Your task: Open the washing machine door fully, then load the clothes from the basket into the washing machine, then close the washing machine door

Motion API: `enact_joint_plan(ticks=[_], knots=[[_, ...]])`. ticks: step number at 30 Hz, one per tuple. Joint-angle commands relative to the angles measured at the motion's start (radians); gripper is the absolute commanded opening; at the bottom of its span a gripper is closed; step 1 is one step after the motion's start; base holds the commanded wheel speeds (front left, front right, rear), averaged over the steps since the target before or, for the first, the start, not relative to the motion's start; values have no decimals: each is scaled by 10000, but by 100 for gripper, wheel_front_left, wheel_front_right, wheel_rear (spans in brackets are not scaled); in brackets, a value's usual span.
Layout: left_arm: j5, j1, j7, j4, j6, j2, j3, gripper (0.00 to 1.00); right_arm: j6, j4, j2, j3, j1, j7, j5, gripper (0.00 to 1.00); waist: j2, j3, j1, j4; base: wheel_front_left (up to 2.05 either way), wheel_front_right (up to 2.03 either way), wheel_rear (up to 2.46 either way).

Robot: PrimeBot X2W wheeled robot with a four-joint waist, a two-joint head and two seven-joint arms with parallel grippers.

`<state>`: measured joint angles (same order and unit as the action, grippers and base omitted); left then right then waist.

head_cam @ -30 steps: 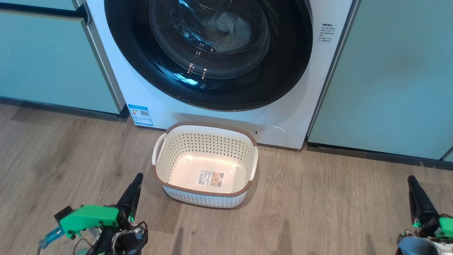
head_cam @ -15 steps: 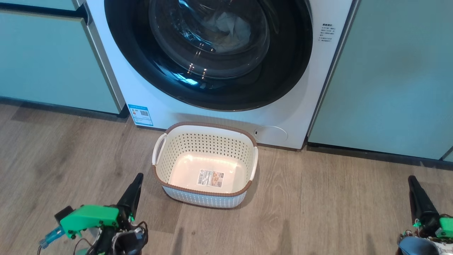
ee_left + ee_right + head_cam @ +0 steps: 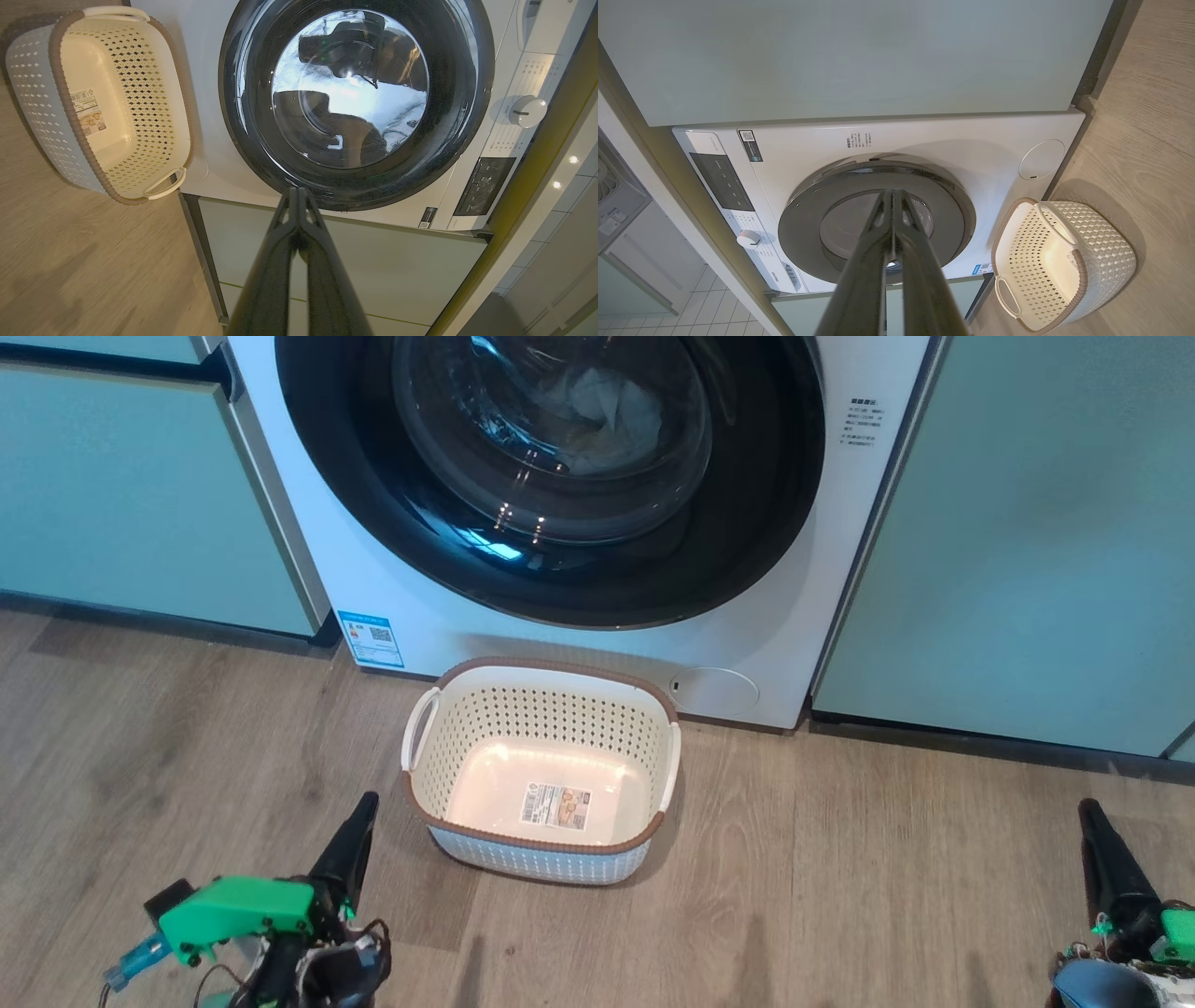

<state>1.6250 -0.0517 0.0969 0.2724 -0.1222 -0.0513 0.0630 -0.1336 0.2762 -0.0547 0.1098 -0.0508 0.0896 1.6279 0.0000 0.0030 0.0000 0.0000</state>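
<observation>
Just ahead and to the right of the left gripper (image 3: 364,805), the basket (image 3: 551,669) sits on the floor (image 3: 840,859), its bottom label (image 3: 555,805) showing. The right gripper (image 3: 1089,810) is well off on the basket's other side. Both have fingers pressed together, holding nothing. Further ahead, between the two, the door (image 3: 747,523) sits flush against the washer (image 3: 579,644), pale clothes (image 3: 597,411) behind its glass.
</observation>
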Motion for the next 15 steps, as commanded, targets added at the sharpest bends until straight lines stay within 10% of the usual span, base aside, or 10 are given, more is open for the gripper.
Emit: enact_joint_plan(ticks=[1,15], knots=[[-64,-556,66,-274,-84,-80,388,0,29,-322,-89,-142,-558,89,-41,0,0,0,0,0,0,0,0],[-83,-558,85,-273,-84,-64,411,0,29,-320,-67,-110,-561,115,-68,0,0,0,0,0,0,0,0]])
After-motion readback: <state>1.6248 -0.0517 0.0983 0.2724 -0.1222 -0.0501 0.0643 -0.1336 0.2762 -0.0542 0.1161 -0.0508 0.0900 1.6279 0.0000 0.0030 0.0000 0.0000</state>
